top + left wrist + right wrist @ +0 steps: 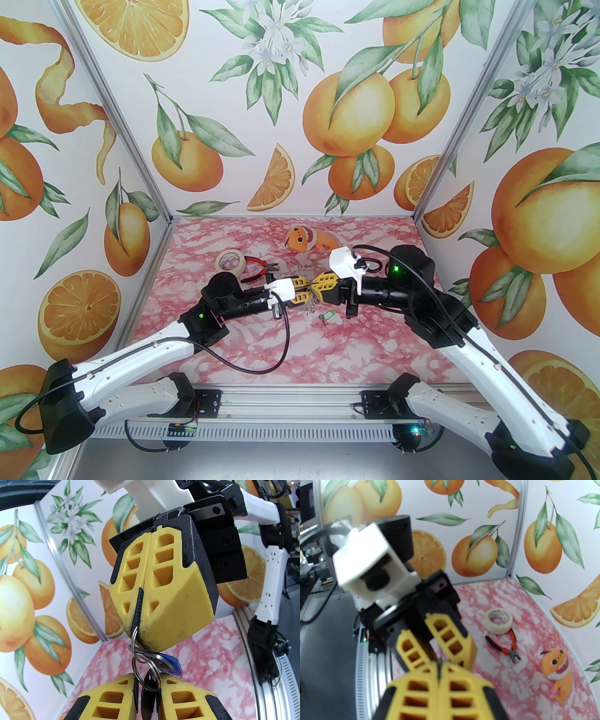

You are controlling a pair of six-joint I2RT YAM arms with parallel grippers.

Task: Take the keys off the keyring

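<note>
- Table (pixel 356 337): pink-and-white marbled top, with a slotted aluminium rail (pixel 290 403) along its near edge.
- Walls (pixel 281 93): white panels printed with oranges, leaves and blossom. They close off the left, far and right edges and meet at metal corner posts.
- Roll of beige tape (pixel 229 260): lies flat toward the far left corner.
- Red-handled pliers (pixel 259 271): just beside the tape, on the side toward the table's middle.
- Orange plush toy (pixel 307 238): by the far edge, about midway along it.
- Left gripper (pixel 148 679): raised over the middle of the table. Its yellow fingers are clamped on the dark flat body of the keyring (pixel 148 687).
- Right gripper (pixel 138 639): tip to tip with the left one. Its fingers are pressed together and pinch a silver ring of the keyring at their tips.
- Blue key (pixel 175 665): hangs from the linked rings in the gap between the two grippers, beside a small metal piece.
- Green key (pixel 326 317): lies on the table apart from the ring, just toward the near edge from the right gripper.
</note>
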